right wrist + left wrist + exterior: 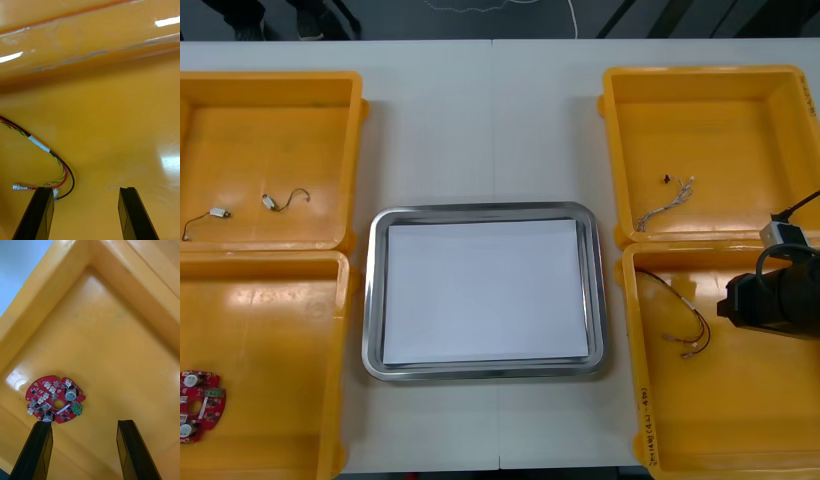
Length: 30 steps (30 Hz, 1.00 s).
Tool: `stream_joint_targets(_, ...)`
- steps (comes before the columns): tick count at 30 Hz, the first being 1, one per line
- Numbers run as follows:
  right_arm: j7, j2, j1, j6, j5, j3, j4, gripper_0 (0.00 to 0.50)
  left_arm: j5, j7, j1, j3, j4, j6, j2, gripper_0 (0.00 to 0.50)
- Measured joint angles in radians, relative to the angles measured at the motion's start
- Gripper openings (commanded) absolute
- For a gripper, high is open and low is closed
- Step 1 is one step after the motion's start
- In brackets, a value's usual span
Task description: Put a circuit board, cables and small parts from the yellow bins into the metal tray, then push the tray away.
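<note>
Table (480, 130) surface is light; the tray (372, 300) sits at its centre, white inside, with nothing loaded.

1. Cable. Locate the red, yellow and black cable (39, 143) on the floor of the near right bin (740, 420). In the front view the cable (700, 322) lies in the tray-side half of that bin, with its long axis running roughly from far to near.
2. Right gripper. The right gripper (85, 189) hangs low over the bin floor with its fingers spread. The cable's looped end lies just beside one finger, just inside the gap. The rest of the floor between the fingers is bare. The right arm (770, 298) enters from the table's right edge, so the cable lies toward the tray from it. Expect to shift the gripper that way before closing.
3. Board. The board (56, 399) lies flat in the near left bin (280, 350), close to its outer near corner.
4. Left gripper. The left gripper (84, 423) is spread over that bin. The board lies just beyond one fingertip, off the gap's centre line.

Each arm is the nearer one for the item in its own bin.
</note>
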Motion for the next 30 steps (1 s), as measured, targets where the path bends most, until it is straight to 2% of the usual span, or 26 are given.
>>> stream_joint_targets(4, -0.084, 0.0, 0.0, -0.023, 0.037, 0.043, 0.0, 0.5, -0.057, 0.024, 0.002, -0.014, 0.0, 0.0, -0.01, 0.5)
stream_joint_targets(7, -0.118, 0.0, 0.0, -0.04, 0.065, 0.079, 0.0, 0.5, -0.076, 0.103, 0.004, -0.035, 0.0, 0.0, -0.01, 0.5)
stream_joint_targets(14, -0.154, 0.0, -0.001, -0.048, 0.109, 0.149, 0.0, 0.5, -0.076, 0.524, 0.014, -0.052, 0.0, 0.0, -0.015, 0.5)
stream_joint_targets(16, -0.177, 0.0, -0.001, -0.049, 0.109, 0.156, 0.0, 0.5, -0.076, 0.589, 0.019, -0.052, 0.0, 0.0, -0.027, 0.5)
stream_joint_targets(24, -0.179, 0.0, -0.001, -0.052, 0.11, 0.175, 0.007, 0.5, -0.074, 0.483, 0.033, -0.052, 0.002, 0.0, -0.074, 0.5)
stream_joint_targets(30, -0.179, 0.0, -0.001, -0.086, 0.111, 0.184, 0.029, 0.5, -0.026, 0.471, 0.059, -0.052, 0.01, -0.003, -0.083, 0.5)
